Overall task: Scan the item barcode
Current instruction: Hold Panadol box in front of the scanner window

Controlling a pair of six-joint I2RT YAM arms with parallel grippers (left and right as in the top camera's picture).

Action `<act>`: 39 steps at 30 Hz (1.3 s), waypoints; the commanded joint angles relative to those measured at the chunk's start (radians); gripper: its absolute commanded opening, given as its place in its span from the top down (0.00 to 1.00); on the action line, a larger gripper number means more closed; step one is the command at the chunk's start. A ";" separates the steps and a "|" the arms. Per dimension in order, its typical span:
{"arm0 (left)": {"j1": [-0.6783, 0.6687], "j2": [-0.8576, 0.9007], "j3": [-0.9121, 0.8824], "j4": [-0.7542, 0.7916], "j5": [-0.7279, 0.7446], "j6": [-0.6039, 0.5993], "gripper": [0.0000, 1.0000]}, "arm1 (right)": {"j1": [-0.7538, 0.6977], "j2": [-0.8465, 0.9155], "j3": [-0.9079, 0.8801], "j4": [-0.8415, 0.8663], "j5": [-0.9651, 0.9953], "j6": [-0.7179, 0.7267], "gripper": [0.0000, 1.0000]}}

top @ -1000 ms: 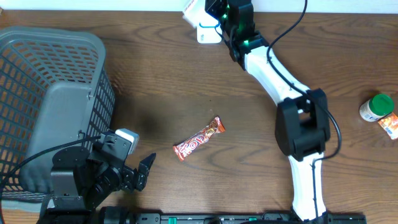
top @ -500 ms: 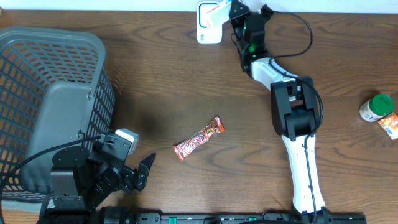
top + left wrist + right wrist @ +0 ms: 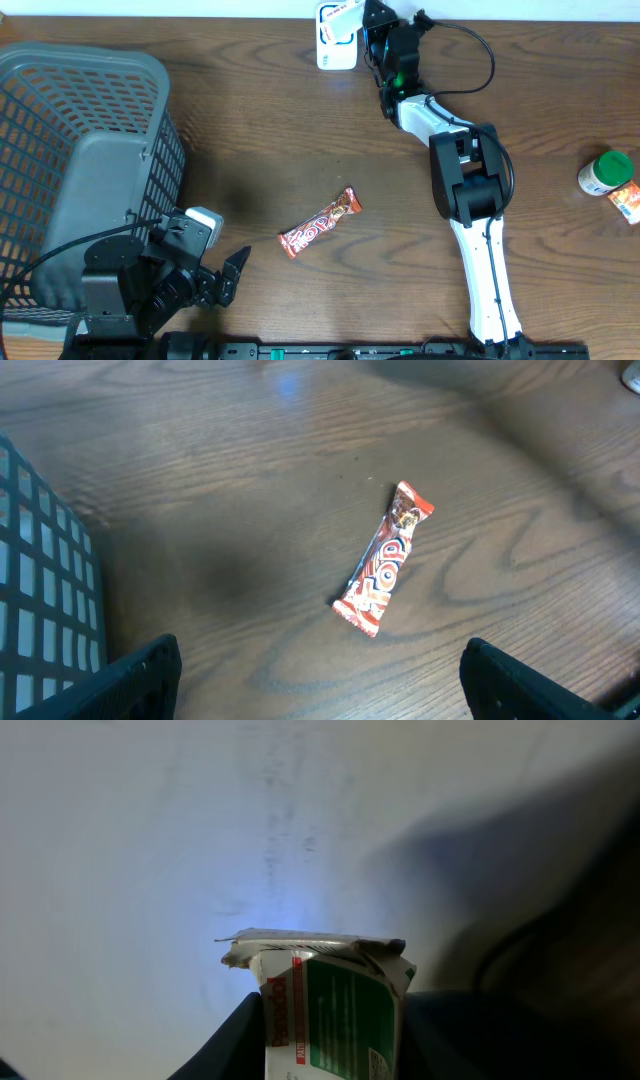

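My right gripper [image 3: 368,16] is at the table's far edge, shut on a white packet [image 3: 344,12] with green and red print. It holds the packet just above a white scanner box [image 3: 334,52]. In the right wrist view the packet [image 3: 330,1010] stands between the dark fingers [image 3: 238,1042], its crimped end facing a pale wall with a bluish glow. My left gripper [image 3: 222,283] rests at the near left, open and empty [image 3: 320,685]. A red candy bar [image 3: 320,223] lies flat in mid-table, ahead of the left gripper [image 3: 385,560].
A big grey mesh basket [image 3: 80,150] fills the left side; its wall shows at the left wrist view's edge [image 3: 45,620]. A green-lidded jar [image 3: 605,172] and an orange packet [image 3: 628,203] sit at the far right.
The right arm has folded in and swung its wrist, carrying the packet from left of the scanner to just over it. The left arm and candy bar have not moved.
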 commanded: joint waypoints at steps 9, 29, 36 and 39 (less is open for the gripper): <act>0.000 -0.001 -0.004 0.000 0.016 0.017 0.13 | 0.009 -0.010 0.003 0.087 -0.075 -0.124 0.80; 0.000 -0.001 -0.004 0.001 0.016 0.017 0.13 | -0.028 -0.522 0.003 -1.190 -0.019 -0.528 0.54; 0.000 -0.001 -0.004 0.000 0.016 0.017 0.13 | 0.003 -0.460 0.002 -1.456 -0.063 -0.529 0.21; 0.000 -0.001 -0.004 0.000 0.016 0.017 0.13 | 0.024 -0.397 0.002 -1.452 -0.140 -0.529 0.17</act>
